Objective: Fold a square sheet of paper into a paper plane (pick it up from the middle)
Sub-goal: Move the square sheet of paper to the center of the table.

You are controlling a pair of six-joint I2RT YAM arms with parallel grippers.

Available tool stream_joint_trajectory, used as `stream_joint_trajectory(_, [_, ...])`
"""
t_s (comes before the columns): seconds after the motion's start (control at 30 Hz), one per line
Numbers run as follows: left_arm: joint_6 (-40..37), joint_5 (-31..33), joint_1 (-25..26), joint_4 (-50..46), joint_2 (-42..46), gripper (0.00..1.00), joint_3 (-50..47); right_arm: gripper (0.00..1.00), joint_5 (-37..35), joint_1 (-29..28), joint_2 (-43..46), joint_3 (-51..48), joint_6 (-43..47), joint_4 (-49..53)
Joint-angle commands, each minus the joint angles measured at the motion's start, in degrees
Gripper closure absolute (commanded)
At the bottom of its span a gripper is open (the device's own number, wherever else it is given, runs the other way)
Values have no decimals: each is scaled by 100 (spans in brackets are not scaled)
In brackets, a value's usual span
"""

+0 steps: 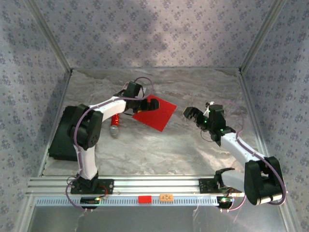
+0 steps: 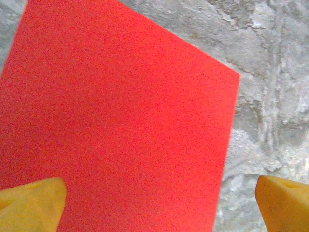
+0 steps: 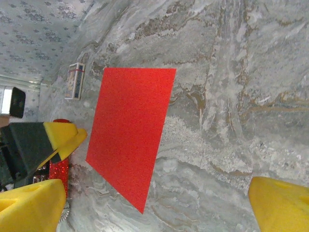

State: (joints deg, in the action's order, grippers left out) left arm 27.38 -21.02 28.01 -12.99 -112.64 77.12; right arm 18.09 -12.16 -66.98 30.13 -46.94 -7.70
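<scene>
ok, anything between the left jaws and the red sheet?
Nothing visible. The open left jaws hang directly over the flat red sheet; the red stick lies on the table beside it, apart.

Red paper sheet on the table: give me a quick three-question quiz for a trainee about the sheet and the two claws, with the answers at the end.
1. True or false: the square sheet of paper has already been folded into a pointed dart.
2. Fill in the blank: the right claw, which sits apart from the sheet, is ____ (open or shut).
3. Which claw is positioned over an edge of the sheet?
A. the left claw
B. the right claw
C. both

Key:
1. False. The sheet lies flat and unfolded.
2. Open.
3. A.
</scene>
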Motion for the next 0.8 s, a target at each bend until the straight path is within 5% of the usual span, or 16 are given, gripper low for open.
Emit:
stream_joint_trajectory(0.0, [-479, -325, 15, -718, -309, 0, 316, 1, -102, -23, -72, 15, -281, -190])
stream_joint_trajectory(0.27, [-1, 109, 104, -665, -337, 1, -118, 1, 679, 19, -334, 467, 410, 404])
stream_joint_trajectory(0.53, [1565, 817, 580, 225, 254, 0, -1338, 1, 762, 181, -368, 678, 520, 978])
stream_joint_trajectory(0.77, [3140, 1768, 1438, 860, 762, 0, -2126, 1, 758, 158, -355, 308, 162, 521])
